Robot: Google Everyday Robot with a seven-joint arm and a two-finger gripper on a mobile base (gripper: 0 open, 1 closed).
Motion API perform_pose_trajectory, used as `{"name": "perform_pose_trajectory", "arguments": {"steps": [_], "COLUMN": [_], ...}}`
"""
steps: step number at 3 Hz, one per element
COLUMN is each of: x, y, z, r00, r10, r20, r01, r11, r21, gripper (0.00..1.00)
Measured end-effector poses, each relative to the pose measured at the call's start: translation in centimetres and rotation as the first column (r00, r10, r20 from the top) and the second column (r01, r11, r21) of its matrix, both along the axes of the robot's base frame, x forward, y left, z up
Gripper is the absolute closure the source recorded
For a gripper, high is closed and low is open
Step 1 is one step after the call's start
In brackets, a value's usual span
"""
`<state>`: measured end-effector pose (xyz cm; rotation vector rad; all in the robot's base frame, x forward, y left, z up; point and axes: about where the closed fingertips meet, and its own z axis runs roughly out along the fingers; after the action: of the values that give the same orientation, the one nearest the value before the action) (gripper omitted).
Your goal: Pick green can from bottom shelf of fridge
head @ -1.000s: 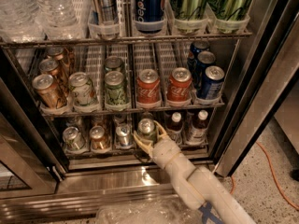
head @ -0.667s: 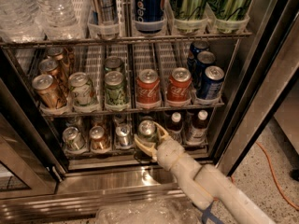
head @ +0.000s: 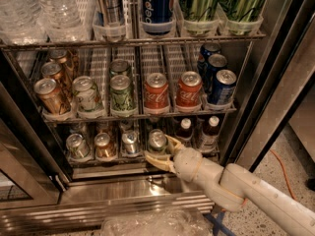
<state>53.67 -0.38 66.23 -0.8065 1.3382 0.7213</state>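
end effector at front edge of bottom shelf, fridge; released, fingers spread approx. either side of green can.

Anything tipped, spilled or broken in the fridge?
Nothing stands out. Cans and bottles stand upright in their lanes, and no spill shows. The pincer is at the green can on the bottom shelf. Only oddity: crumpled clear plastic before the fridge.

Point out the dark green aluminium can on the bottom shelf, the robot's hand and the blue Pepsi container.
dark green aluminium can (head: 157, 137): camera view, silver top.
robot's beige hand (head: 158, 149): camera view, tip, at that can.
blue Pepsi container (head: 150, 6): camera view, label.
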Motion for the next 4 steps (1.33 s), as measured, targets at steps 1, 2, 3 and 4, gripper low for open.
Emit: {"name": "perform_pose_trajectory", "arguments": {"steps": [1,2,3,4], "x": [-2.4,-4.3,-5.6,-6.5], "y": [0.1,0.1,-0.2,-0.6], "z": [2.0,4.2,5.8,7.9], "r00": [0.9942,0.9848,0.9801,0.9797], "r10": [0.106,0.167,0.192,0.199], "r20": [0.014,0.05,0.049,0.026], "r01": [-0.106,-0.165,-0.192,-0.2], "r11": [0.994,0.986,0.981,0.98], "r21": [-0.019,-0.027,-0.008,0.016], "gripper": [1.0,1.0,1.0,1.0]}}
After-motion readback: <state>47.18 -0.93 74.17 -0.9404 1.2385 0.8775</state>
